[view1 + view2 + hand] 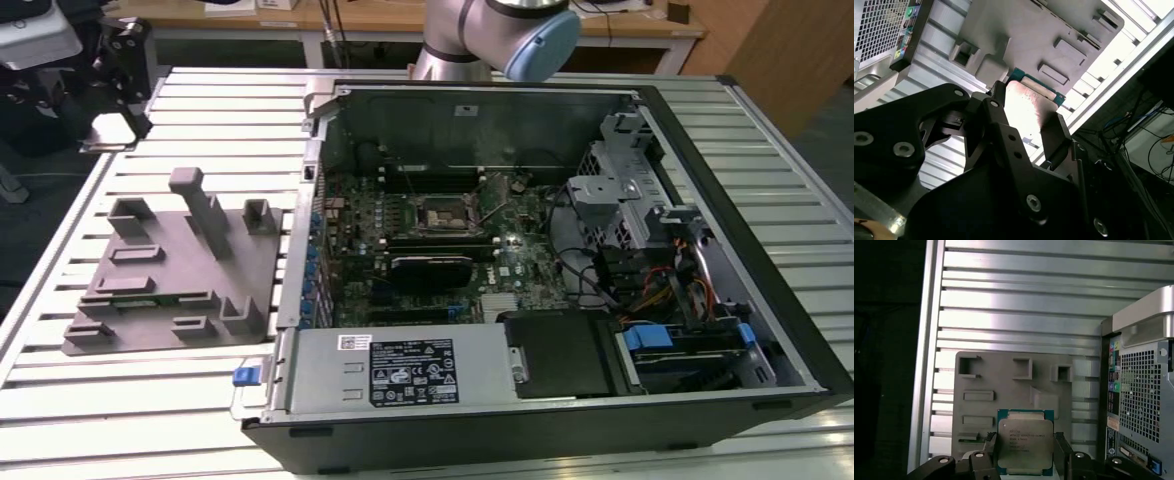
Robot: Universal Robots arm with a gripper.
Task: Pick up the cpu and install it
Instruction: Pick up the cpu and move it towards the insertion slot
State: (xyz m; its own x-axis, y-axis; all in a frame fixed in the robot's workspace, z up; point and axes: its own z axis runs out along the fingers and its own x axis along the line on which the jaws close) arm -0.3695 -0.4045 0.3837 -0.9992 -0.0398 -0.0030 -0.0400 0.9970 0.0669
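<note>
The cpu [1025, 442], a flat square chip with a pale silver top and a green edge, sits between my gripper's [1026, 454] two black fingers in both wrist views. The gripper [1026, 117] is shut on the cpu [1029, 97] and holds it in the air over the grey fixture [1014, 390]. In the exterior view the dark square socket [441, 212] with its metal frame lies on the motherboard inside the open computer case [747, 300]. The grey fixture [174, 265] lies on the table at the exterior view's left of the case.
The arm [507, 35] rises behind the case at the back. The case's perforated rear panel [1144, 395] stands beside the fixture. Drive cages and cables [641, 250] fill the case at the exterior view's right. The slatted metal table [134, 400] borders dark equipment [67, 80] at the back left.
</note>
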